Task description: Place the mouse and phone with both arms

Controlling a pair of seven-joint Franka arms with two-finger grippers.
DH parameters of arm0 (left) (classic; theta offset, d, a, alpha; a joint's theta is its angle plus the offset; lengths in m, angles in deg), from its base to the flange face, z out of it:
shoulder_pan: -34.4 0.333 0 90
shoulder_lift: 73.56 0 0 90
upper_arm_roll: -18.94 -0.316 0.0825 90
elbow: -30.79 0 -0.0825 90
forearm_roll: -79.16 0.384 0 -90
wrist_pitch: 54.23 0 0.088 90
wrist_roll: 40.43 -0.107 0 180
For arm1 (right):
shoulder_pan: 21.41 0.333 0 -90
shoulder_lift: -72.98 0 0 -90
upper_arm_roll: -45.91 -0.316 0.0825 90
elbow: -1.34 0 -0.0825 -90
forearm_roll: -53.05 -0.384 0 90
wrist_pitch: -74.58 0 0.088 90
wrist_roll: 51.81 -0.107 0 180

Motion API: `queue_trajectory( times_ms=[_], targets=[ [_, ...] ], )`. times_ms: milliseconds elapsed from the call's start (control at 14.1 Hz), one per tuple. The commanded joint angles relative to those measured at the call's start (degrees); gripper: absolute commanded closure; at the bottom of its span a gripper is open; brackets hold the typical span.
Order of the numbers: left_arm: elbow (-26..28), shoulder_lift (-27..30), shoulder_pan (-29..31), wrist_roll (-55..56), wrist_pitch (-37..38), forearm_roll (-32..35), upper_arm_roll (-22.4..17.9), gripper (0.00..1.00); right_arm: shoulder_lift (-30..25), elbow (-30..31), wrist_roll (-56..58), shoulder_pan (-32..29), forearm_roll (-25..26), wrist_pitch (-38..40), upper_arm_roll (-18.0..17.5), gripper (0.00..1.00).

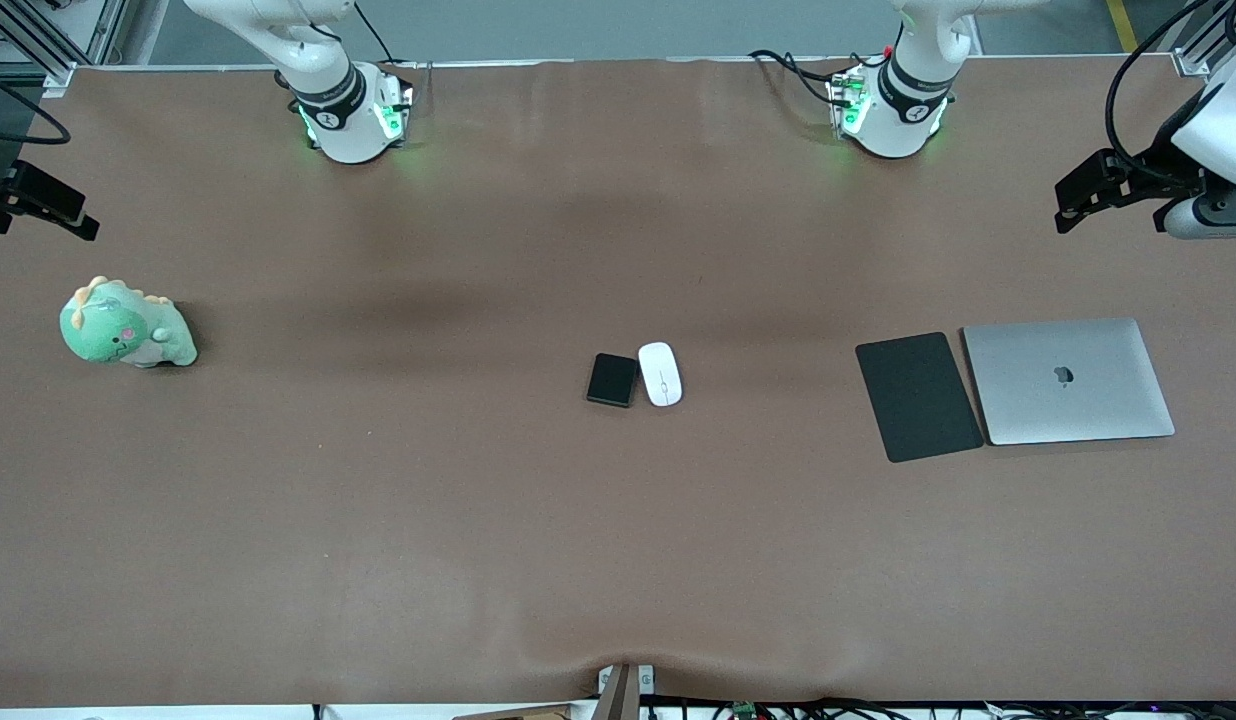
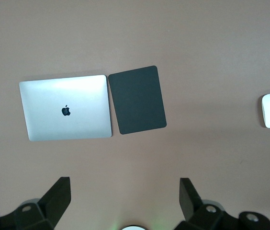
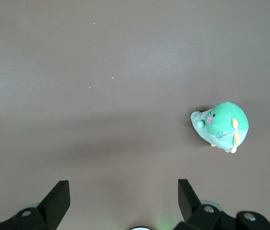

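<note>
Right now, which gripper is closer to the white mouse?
Left. The left gripper, open, hangs over bare table toward the left arm's end, with the mouse in its view. The right gripper, open, hangs near the green toy.

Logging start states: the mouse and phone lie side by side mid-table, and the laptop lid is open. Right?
Not quite. The mouse and phone do lie side by side mid-table, but the laptop is closed, its lid flat with the logo facing up, as the front view and left wrist view show.
</note>
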Motion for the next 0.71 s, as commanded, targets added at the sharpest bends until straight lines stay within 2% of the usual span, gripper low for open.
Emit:
queue_trajectory(
  times_ms=[0,639],
  targets=[
    [-1.3,-0.7,0.4,-0.3,1.3,-1.2,0.0,0.00,0.4,-1.1,-0.7,-0.4,0.0,0.2,-0.5,0.00],
    [-1.8,-2.4,0.4,-0.4,1.2,-1.0,-0.1,0.00,0.9,-1.1,-0.4,0.7,0.2,0.2,-0.5,0.00]
  ],
)
